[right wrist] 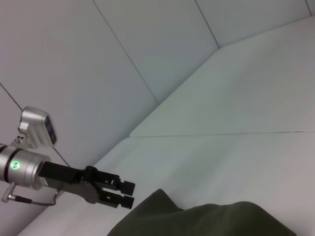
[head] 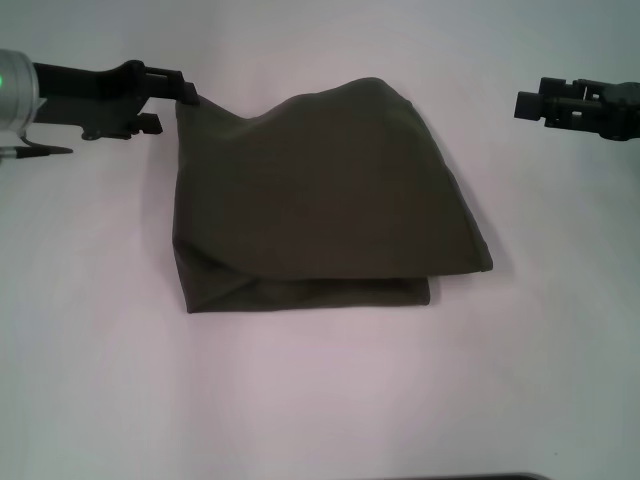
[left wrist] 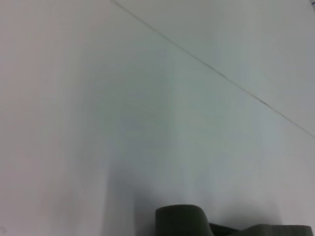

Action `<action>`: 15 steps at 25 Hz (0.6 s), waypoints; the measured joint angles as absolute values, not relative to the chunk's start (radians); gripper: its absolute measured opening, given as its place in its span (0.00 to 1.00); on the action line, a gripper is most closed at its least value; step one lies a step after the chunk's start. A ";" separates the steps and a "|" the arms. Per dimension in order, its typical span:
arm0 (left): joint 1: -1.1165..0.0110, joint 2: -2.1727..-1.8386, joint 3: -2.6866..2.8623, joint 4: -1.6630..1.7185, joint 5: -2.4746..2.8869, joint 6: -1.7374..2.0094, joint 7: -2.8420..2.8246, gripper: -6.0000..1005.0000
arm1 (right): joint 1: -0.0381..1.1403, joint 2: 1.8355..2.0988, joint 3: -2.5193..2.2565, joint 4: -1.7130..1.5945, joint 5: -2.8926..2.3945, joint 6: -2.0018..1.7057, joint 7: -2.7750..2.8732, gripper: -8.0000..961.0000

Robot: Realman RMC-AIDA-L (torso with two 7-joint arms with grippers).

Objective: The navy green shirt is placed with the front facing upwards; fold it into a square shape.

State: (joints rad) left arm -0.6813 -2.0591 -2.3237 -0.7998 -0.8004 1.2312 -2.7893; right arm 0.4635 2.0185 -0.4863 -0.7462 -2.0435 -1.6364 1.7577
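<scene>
The shirt (head: 320, 200) lies mid-tabletop (head: 320, 400), already folded to a rough square, its far-left corner next to the open left pincer (head: 188, 93); the right pincer (head: 524, 103) hangs apart, grip unclear; next, flatten.

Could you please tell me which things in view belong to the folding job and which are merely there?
Job:
- navy green shirt, partly folded
- left pincer, at its far left corner
- right pincer, held clear of it

Merely there:
- white table
</scene>
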 joint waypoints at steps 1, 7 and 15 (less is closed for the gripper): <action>-0.684 -2.059 -2.322 -0.792 -0.800 1.225 -2.789 0.69 | 0.463 2.019 -0.486 -0.745 -2.043 -1.637 1.758 0.90; -0.696 -2.061 -2.280 -0.768 -0.798 1.167 -2.788 0.68 | 0.463 2.021 -0.492 -0.741 -2.043 -1.637 1.757 0.90; -0.725 -2.062 -2.235 -0.717 -0.798 1.104 -2.788 0.66 | 0.462 2.029 -0.492 -0.739 -2.046 -1.638 1.757 0.90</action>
